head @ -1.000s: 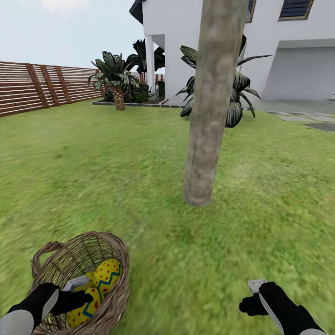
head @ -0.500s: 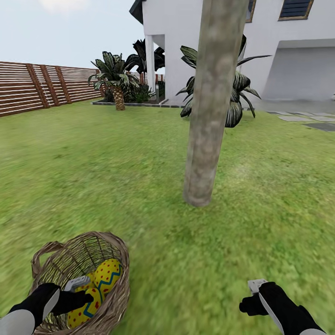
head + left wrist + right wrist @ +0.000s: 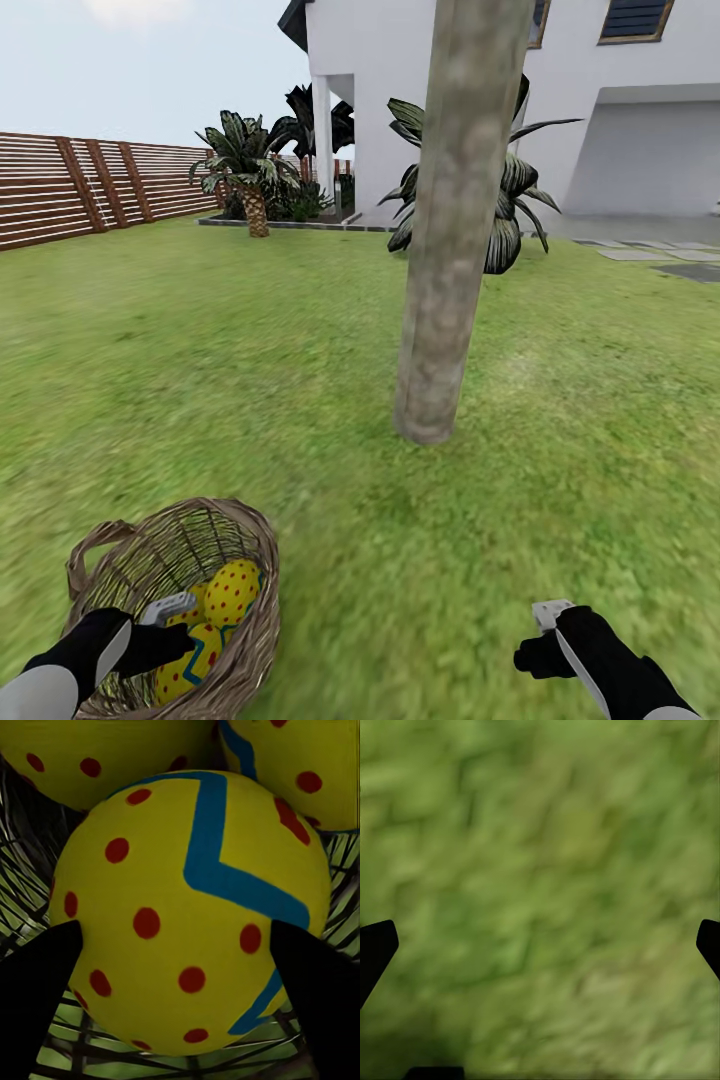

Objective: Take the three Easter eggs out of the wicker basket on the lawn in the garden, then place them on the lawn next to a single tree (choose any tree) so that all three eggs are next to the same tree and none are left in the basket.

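The wicker basket (image 3: 120,560) sits on the lawn (image 3: 250,380) at the near left, holding the yellow Easter eggs. Three eggs show in the head view, one (image 3: 232,592) higher, one (image 3: 197,655) lower with a blue zigzag and one partly hidden behind them. My left gripper (image 3: 165,635) reaches down into the basket. In the left wrist view its dark fingers (image 3: 37,982) press both sides of a red-dotted egg (image 3: 187,892), with two more eggs (image 3: 90,757) behind it. The grey-brown tree trunk (image 3: 450,230) rises a short way ahead, right of centre. My right gripper (image 3: 545,640) hangs open over bare grass (image 3: 540,892).
A white house (image 3: 600,100) with a grey garage door stands behind the tree. Spiky palms (image 3: 245,160) grow by the house, and a slatted wooden fence (image 3: 70,185) runs along the far left. Paving slabs (image 3: 650,255) lie at the far right.
The left gripper has sunk slightly deeper into the basket, and the eggs have shifted and turned. The near egg's blue zigzag now faces up. The right arm and the view are unchanged.
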{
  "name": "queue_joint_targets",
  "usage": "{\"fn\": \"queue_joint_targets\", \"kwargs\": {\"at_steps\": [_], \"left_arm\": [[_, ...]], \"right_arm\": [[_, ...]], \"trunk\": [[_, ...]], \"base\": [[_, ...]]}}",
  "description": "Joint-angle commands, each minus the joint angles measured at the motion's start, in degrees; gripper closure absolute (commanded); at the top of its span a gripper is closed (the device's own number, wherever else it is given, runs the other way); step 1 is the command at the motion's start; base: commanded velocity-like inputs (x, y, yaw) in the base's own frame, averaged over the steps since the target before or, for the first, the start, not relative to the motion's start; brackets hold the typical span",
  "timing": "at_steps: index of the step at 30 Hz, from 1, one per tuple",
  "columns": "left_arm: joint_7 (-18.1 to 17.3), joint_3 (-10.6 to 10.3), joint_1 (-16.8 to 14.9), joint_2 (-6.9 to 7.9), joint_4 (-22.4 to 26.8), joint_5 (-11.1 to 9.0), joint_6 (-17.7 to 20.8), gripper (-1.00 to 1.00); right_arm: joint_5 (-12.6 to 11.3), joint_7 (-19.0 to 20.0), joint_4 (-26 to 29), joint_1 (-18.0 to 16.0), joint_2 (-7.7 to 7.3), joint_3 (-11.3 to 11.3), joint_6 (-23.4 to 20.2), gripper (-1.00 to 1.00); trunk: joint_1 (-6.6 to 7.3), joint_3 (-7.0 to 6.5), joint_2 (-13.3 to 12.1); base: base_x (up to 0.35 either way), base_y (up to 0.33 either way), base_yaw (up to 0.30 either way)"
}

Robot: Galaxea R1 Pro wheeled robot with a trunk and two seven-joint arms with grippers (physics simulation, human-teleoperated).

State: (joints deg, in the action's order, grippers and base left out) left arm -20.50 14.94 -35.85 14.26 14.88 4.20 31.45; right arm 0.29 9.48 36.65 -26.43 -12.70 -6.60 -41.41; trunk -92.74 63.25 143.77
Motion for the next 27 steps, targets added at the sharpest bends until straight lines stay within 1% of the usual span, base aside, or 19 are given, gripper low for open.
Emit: {"fn": "queue_joint_targets", "kwargs": {"at_steps": [1,8,23,27], "left_arm": [[-0.33,0.26,0.02,-0.02,0.06,0.82,0.28,1.00],[-0.33,0.28,0.04,-0.45,0.06,0.89,0.28,1.00],[-0.33,0.26,0.06,-0.46,0.06,0.88,0.28,1.00],[-0.33,0.26,0.06,-0.46,-0.10,0.82,0.36,1.00]], "right_arm": [[0.06,0.14,0.04,-0.02,-0.06,-0.25,-0.25,-1.00],[0.04,0.15,0.07,-0.02,-0.04,-0.33,-0.25,-1.00],[0.10,0.10,0.03,-0.02,0.05,-0.38,-0.25,-1.00],[0.14,0.10,0.00,-0.03,0.08,-0.43,-0.25,-1.00]], "trunk": [[0.01,0.06,0.02],[0.01,0.06,0.02],[0.01,0.06,0.02],[0.11,-0.83,-0.03]], "base": [[0.000,0.000,0.000],[0.000,0.000,0.000],[0.000,0.000,0.000],[0.000,0.000,0.000]]}}
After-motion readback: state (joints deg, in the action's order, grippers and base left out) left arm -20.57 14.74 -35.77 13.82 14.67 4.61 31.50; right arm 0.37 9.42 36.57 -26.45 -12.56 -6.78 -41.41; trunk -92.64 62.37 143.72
